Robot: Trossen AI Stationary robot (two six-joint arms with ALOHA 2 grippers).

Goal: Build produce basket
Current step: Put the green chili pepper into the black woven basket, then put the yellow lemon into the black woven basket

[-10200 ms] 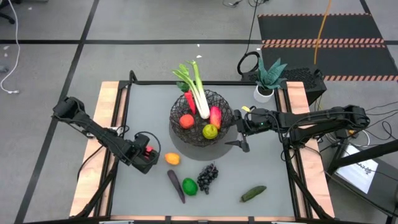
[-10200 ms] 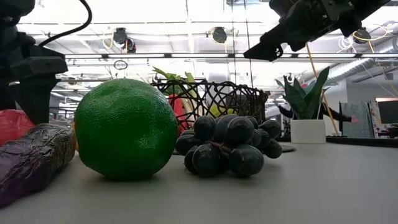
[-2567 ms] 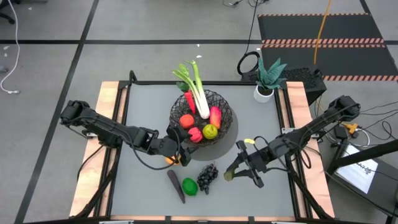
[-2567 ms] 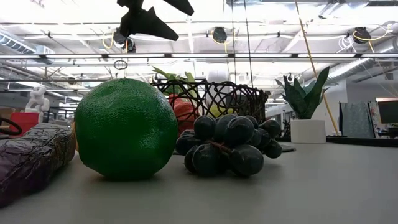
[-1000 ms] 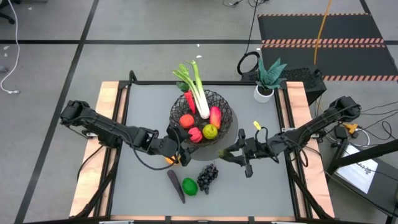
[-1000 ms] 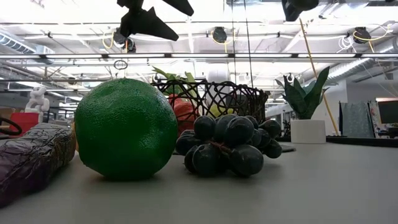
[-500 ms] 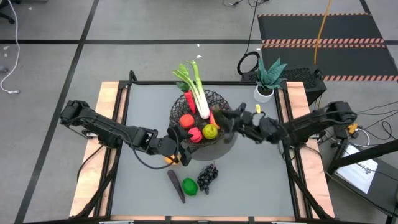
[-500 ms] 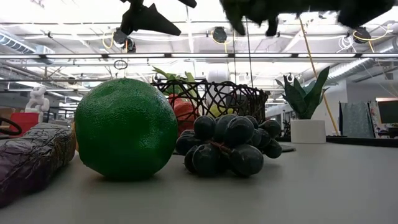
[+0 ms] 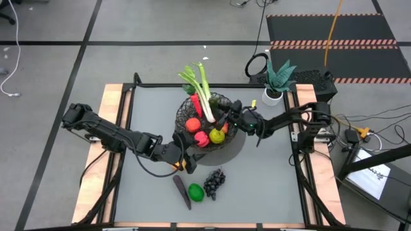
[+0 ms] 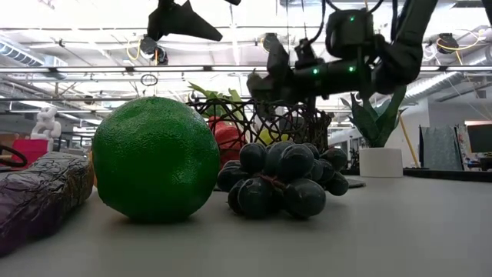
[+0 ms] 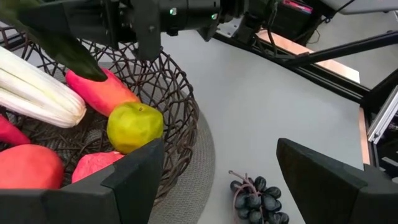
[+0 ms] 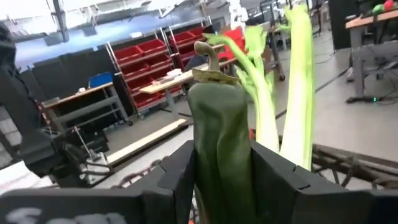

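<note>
over the basket's right rim, the right hand (image 9: 226, 119) is clenched on the cucumber (image 12: 221, 146), which stands between its two fingers (image 12: 278, 180) with the stem end clear above them. the grip sits on the middle of the cucumber's long body; the toy appears light, stiff and smooth-skinned, so a mid-body hold across its narrow width seems the sound choice, though the glossy skin may slip or swing if held loosely. below the hand, the basket (image 9: 231, 130) of thin black wire holds the leek (image 9: 203, 93), a red fruit (image 9: 192, 124), a yellow-green fruit (image 11: 135, 126) and a reddish piece lying beside it. the leek's leaves overhang the far rim, so free room for the cucumber lies toward the near right side. just beside the basket's left front, the left hand (image 11: 211, 177) hovers with fingers spread and holding nothing. on the surface (image 9: 270, 173) nearer the front lie the dark grapes (image 9: 214, 181), a green fruit (image 9: 196, 192) and the purple eggplant (image 9: 181, 192), all well apart from the basket and not yet loaded.
</note>
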